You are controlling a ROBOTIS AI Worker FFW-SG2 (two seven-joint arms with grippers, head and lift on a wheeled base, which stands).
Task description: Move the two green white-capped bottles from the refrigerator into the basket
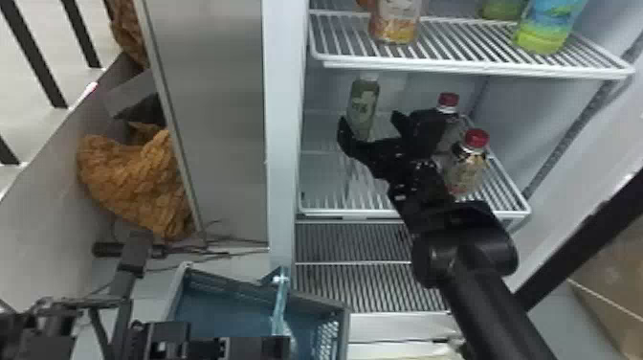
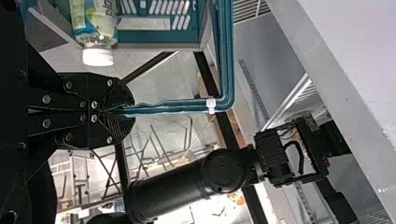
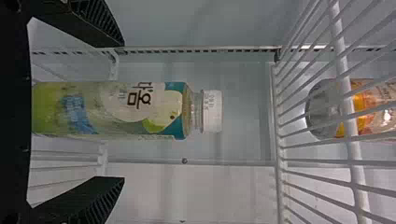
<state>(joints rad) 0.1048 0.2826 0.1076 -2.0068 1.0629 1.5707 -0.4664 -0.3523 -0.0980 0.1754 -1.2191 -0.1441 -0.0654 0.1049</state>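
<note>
Head view: the right gripper (image 1: 369,128), wide open and empty, is at the refrigerator shelf (image 1: 351,211), with a green bottle (image 1: 362,103) just beyond it. The basket (image 1: 342,313) is below, to its left.

Left wrist view: the left gripper (image 2: 125,111) is closed on the basket's handle (image 2: 173,107); near it, another white-capped bottle (image 2: 95,25) seems already in the basket.

Right wrist view: the shelf bottle stands between the spread fingers, ungripped. One apparently done, one left.
</note>
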